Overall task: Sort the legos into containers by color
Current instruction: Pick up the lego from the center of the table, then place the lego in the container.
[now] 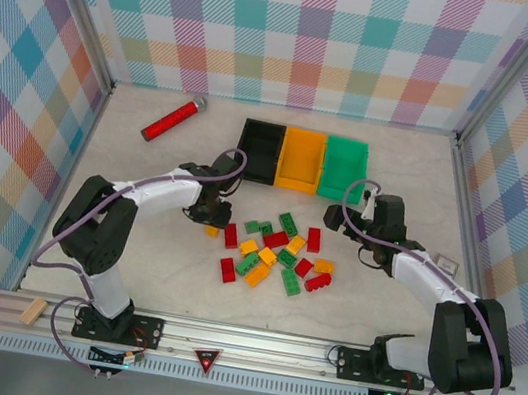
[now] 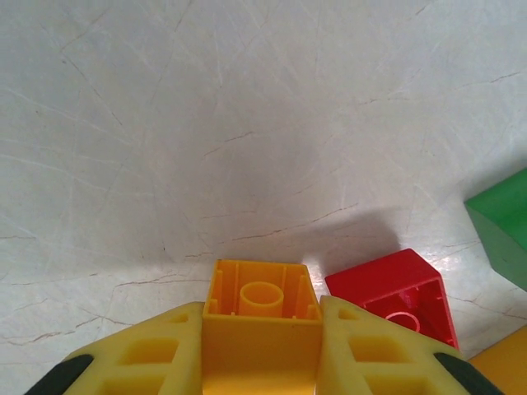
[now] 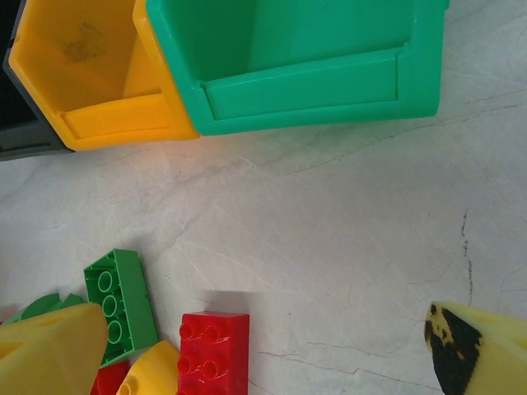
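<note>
The left claw [image 2: 262,325] clenches a yellow brick [image 2: 260,292], a red brick [image 2: 394,298] just right of it. The right claw [image 3: 265,329] gapes wide, green bin [image 3: 313,82] ahead

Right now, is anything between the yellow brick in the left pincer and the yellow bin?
Nothing visible. The left pincer grips the yellow brick at the left edge of the pile; bare table runs from there to the yellow bin. The black bin sits beside that bin, off the line.
</note>
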